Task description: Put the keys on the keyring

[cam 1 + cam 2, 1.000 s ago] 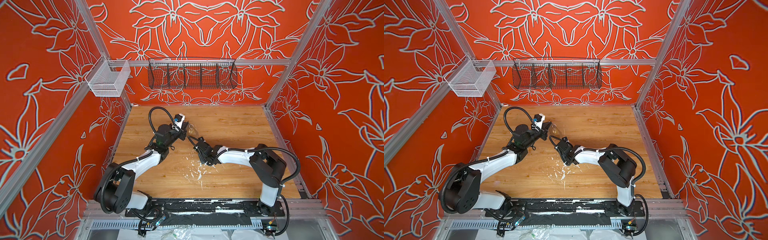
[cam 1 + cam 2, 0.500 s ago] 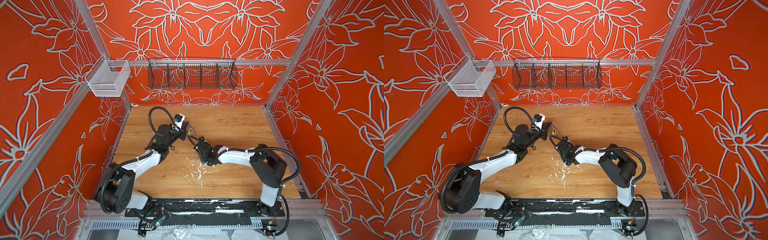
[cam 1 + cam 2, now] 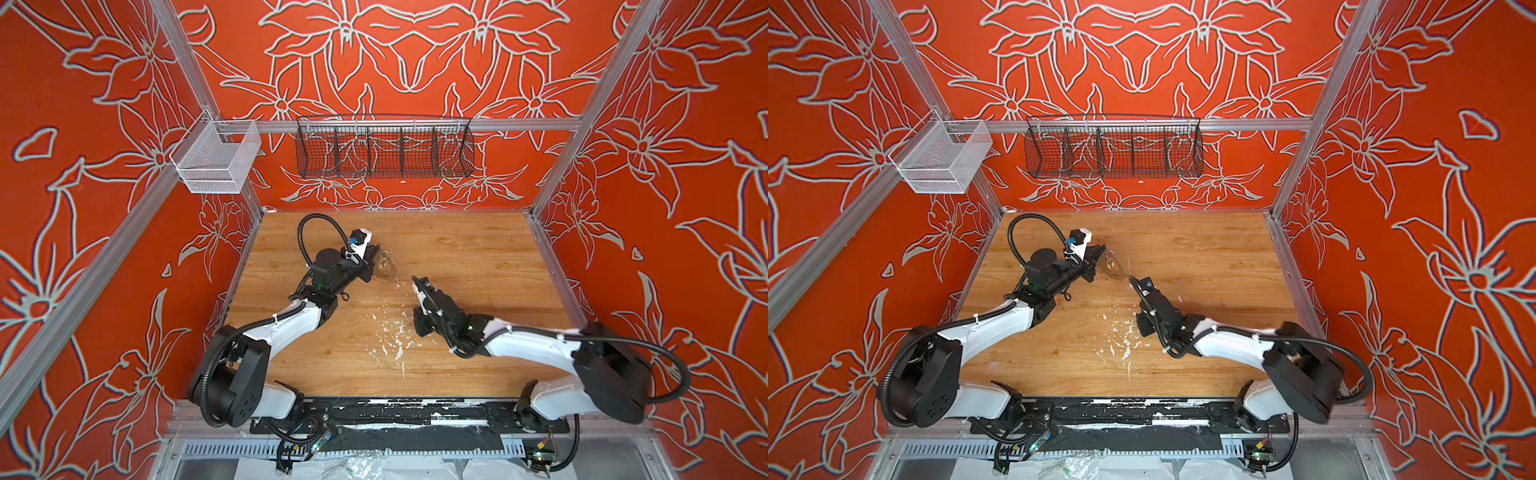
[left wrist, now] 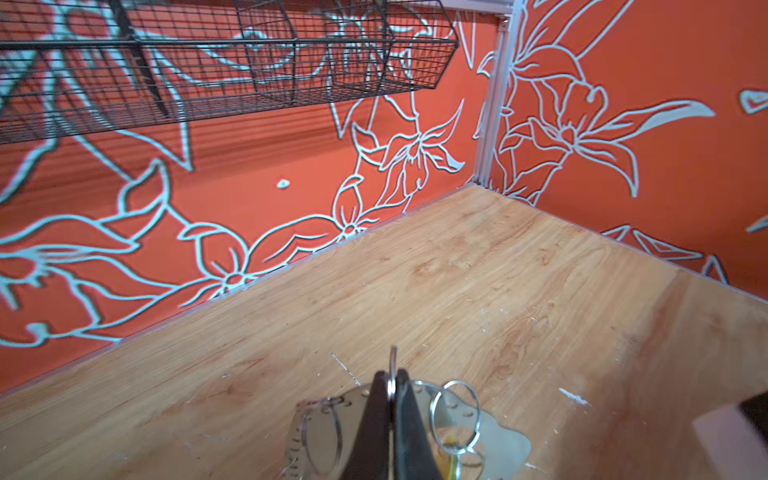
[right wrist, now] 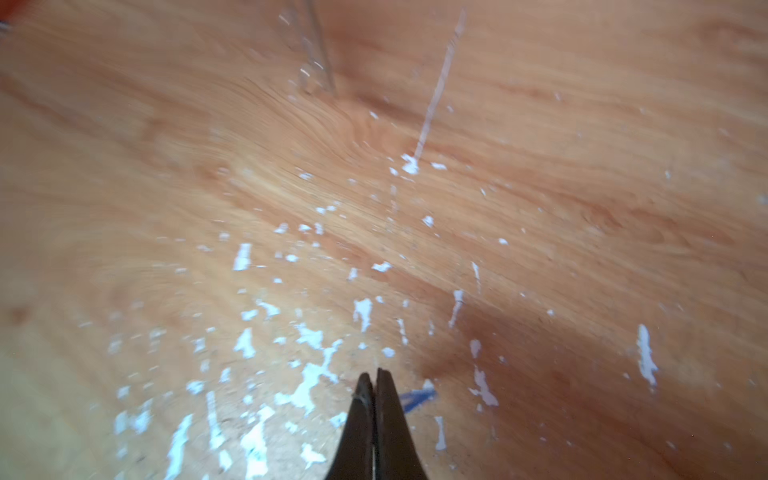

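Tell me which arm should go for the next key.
Right. The left gripper has its fingers shut on a wire loop of the keyring, so it is occupied. The right gripper is shut on nothing visible, and a blurred blue shape, possibly a key tag, lies beside its fingers.

Both top views are bright and evenly lit, with colour fringes on the pale lines of the walls near the edges and the frame posts splayed by the wide lens. Only soft shadows lie on the counter. In the left wrist view the wire basket smears with blur, the left pincer is out of focus, and the keyring gives a pale sheen. The right wrist view is soft throughout, with a dark shadow beside the right pincer.
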You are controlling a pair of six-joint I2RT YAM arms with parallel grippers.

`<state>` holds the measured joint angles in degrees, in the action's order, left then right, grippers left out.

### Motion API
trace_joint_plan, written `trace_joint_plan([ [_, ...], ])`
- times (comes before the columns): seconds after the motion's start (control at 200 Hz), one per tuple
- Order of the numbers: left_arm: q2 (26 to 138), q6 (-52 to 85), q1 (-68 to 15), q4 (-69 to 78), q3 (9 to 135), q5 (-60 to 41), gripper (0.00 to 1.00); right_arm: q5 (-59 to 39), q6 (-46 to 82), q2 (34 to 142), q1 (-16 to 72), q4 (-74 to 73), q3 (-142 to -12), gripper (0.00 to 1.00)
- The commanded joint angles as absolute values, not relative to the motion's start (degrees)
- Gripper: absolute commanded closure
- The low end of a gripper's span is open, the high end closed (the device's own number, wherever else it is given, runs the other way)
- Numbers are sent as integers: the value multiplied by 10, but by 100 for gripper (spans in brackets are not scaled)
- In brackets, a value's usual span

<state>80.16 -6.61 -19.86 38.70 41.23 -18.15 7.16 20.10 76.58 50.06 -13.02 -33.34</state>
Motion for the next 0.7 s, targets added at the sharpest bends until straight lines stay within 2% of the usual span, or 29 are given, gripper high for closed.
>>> trace_joint_plan([
  [0.0,797,-88,-196,435,411,-263,100,-39,152,702,475,-350,-261,100],
  [0.255,787,-118,-199,459,398,-356,100,-185,150,653,437,-474,-206,100],
  [0.52,768,-181,-223,487,366,-392,100,-258,146,612,424,-533,-180,100],
  [0.696,751,-226,-245,474,356,-393,100,-240,146,584,424,-519,-180,100],
])
